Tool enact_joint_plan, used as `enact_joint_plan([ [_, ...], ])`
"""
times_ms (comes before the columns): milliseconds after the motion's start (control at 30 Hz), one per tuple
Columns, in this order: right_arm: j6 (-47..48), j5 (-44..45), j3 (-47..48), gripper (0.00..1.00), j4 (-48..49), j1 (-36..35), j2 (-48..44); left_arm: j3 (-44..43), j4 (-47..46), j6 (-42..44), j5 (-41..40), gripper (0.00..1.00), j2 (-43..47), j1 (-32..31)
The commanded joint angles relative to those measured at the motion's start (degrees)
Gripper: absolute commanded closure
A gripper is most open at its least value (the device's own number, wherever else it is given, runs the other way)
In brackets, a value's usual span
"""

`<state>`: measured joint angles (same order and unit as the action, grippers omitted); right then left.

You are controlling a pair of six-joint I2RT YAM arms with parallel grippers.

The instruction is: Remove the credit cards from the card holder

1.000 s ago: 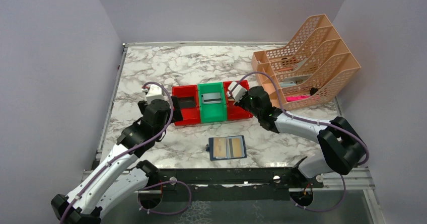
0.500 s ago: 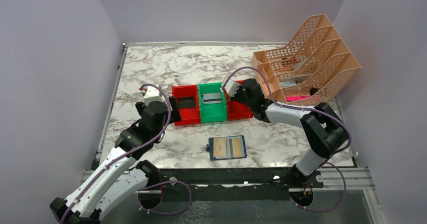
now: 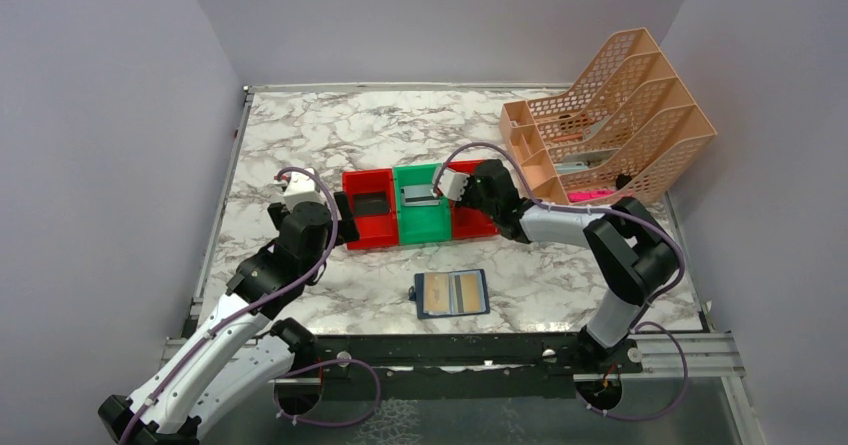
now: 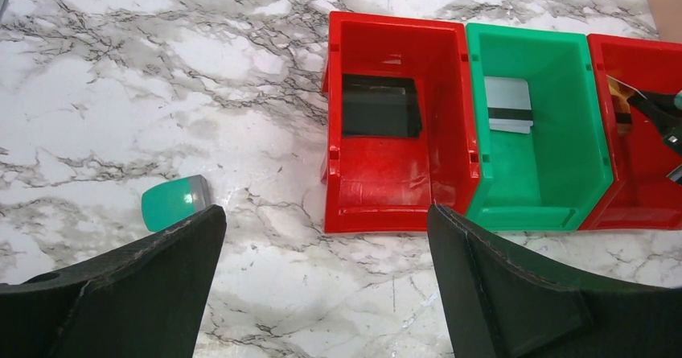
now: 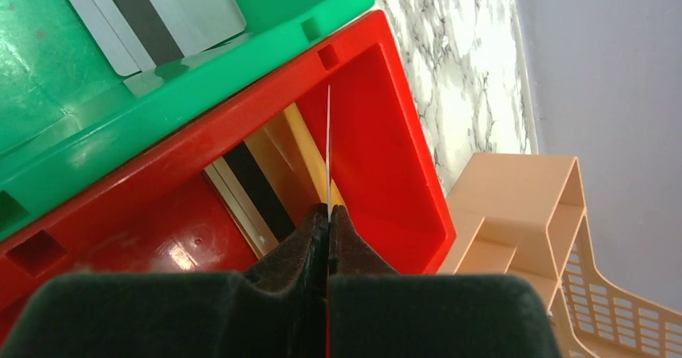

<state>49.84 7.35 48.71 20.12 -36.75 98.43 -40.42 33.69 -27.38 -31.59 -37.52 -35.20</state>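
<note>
Marbled desk (image 3: 330, 125): right fingers (image 5: 354, 249) pinch gold card (image 4: 622, 100) edge-on at right red bin (image 5: 394, 157); lower below rim, then release; left fingers (image 4: 515, 294) wide.

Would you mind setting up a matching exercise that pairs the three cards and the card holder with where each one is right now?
Things:
1. black card
2. silver-grey card
3. gold card
4. card holder

Places:
A. pinched in the shut right tool, at the right red bin
B. lying open on the marble table, nearer the arm bases than the bins are
C. in the green bin
D. in the left red bin

Pairs: 1-D, 2-C, 3-A, 4-B.
</note>
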Motion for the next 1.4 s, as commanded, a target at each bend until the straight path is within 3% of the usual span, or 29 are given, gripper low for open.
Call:
enact_joint_plan([
  [0,2.6,0.6,2.0,0.96,1.0,0.1,2.2,0.3,0.4,0.0,-1.2,0.01,0.4,0.3],
  [633,2.4,-1.2,1.9,0.73,-0.6,0.1,3.1,0.2,0.3,0.4,-0.4,0.01,-0.2,0.3],
  [800,1.3,-3.5,2.0,0.62,-2.6,0.1,2.1,0.3,0.4,0.4,-0.3,0.01,-0.2,0.3],
  [1367,-0.6,-2.6,1.6,0.6,-1.4,0.1,1.2,0.3,0.4,0.6,0.3,0.01,-0.8,0.3],
])
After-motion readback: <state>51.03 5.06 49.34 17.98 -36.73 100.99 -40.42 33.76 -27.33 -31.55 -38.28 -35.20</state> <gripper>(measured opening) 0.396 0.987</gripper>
